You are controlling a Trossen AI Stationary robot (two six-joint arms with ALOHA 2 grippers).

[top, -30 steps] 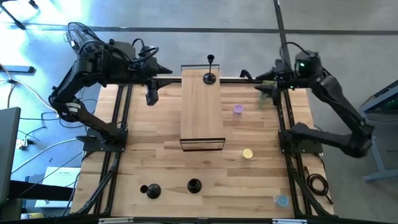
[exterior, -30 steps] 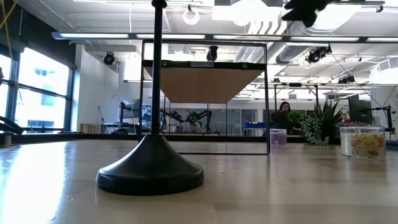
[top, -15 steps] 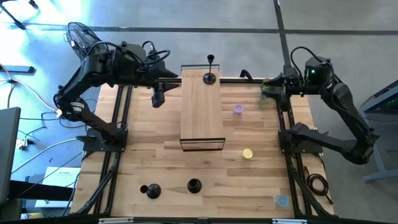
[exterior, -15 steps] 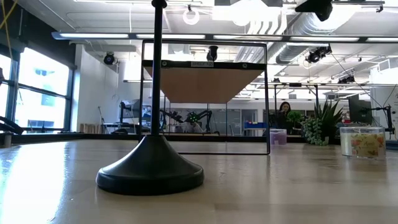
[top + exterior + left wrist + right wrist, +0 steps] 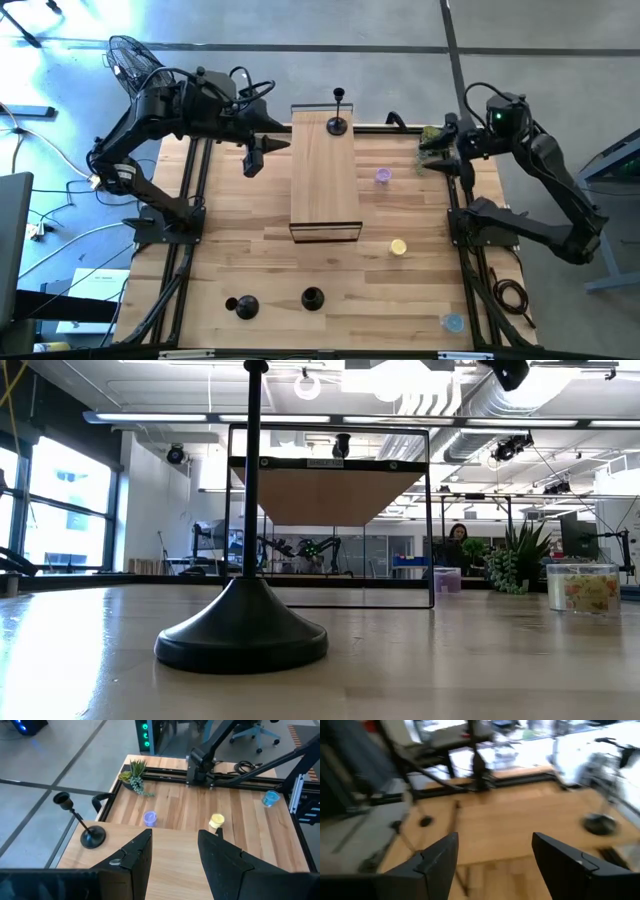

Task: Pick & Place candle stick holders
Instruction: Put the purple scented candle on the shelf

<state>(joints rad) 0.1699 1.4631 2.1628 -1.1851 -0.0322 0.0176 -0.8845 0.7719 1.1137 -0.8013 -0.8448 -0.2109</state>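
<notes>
You've got one candle stick holder (image 5: 338, 123) standing upright on the far end of the raised wooden platform (image 5: 325, 180), and two more on the table near the front edge: one (image 5: 241, 307) to the left, one (image 5: 312, 298) just right of it, well apart from the platform. Your left gripper (image 5: 262, 150) hangs in the air just left of the platform's far end, fingers spread with nothing between them. Your right gripper (image 5: 437, 150) is up over the far right corner by the green plant sprig (image 5: 134, 774), fingers also spread wide and empty. A purple cup (image 5: 382, 176), yellow cup (image 5: 398, 247) and blue cup (image 5: 452, 322) sit on the right side.
</notes>
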